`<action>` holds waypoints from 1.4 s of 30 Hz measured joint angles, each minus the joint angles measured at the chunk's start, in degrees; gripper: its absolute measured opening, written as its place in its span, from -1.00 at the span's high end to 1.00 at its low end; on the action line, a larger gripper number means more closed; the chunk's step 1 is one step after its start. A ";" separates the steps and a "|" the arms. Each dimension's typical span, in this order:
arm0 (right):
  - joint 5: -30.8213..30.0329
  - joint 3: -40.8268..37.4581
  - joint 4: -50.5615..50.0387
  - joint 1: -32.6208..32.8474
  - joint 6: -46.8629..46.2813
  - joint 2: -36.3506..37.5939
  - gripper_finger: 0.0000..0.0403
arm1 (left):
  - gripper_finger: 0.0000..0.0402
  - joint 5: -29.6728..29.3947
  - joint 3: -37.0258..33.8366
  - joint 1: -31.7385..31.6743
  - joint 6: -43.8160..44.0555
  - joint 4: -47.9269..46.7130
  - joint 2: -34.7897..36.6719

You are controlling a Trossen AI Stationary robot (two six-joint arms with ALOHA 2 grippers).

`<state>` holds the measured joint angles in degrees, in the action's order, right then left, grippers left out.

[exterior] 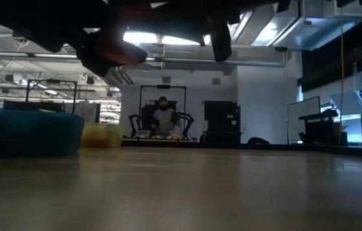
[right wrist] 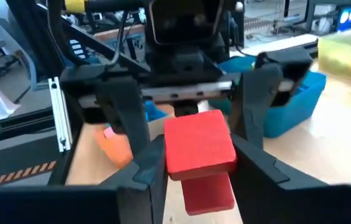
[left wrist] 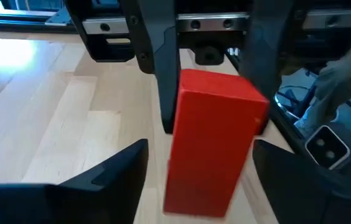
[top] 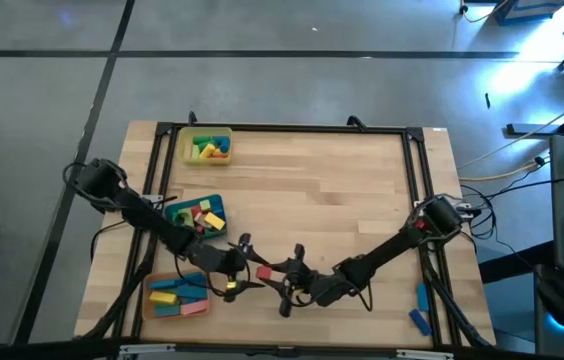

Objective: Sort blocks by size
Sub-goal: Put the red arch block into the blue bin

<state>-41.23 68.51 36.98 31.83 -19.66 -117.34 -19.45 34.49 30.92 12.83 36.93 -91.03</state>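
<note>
Meeting over the table's [top: 312, 190] near edge, both grippers face each other w/ a red block [top: 263, 272] between them.

Left side first: orange tray [top: 152, 309] at the near-left corner, holding blue, green, yellow and pink blocks. Blue tray [top: 214, 201] just beyond it along the left edge, w/ red, yellow, green pieces. Yellow tray [top: 189, 152] at the far-left corner, green and orange-ish pieces inside.

Left gripper [top: 245, 262] sits just right of the orange tray, near edge. Jaws spread wide; in the left wrist view its fingers [left wrist: 110, 177] stand clear on both sides of the red block [left wrist: 210, 143], not touching it.

Red block: raised above the wood, roughly mid-way along the near edge, slightly left of centre. Right wrist view shows it [right wrist: 200, 152] end-on, w/ the left gripper's spread fingers [right wrist: 126, 115] flanking its far end.

Right gripper [top: 287, 275] comes in from the right edge, arm stretched across. Jaws pinching the red block; the fingers [right wrist: 147, 168] press against its two sides.

Near-right corner: two blue blocks [top: 421, 305] lying on the wood, well apart from everything else.

Low view: mostly dark arm undersides overhead, blue tray [exterior: 27, 131] at left, a seated person [exterior: 163, 115] far back in the room.
</note>
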 joint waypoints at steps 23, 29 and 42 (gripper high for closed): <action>3.40 -0.02 0.80 0.01 0.48 -0.04 -0.18 | 0.42 0.43 0.86 -0.24 -2.81 -4.46 -0.06; 3.45 -0.02 -0.06 0.71 3.75 1.24 -0.56 | 0.42 -0.36 1.02 -0.27 -1.33 -18.87 5.15; 2.88 0.07 -3.90 1.90 4.70 3.48 -0.63 | 0.42 -0.96 5.53 -0.16 14.54 -67.36 28.25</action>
<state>-38.35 68.58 33.07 33.74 -14.96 -113.86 -20.41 40.03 30.76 27.37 -30.43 -62.78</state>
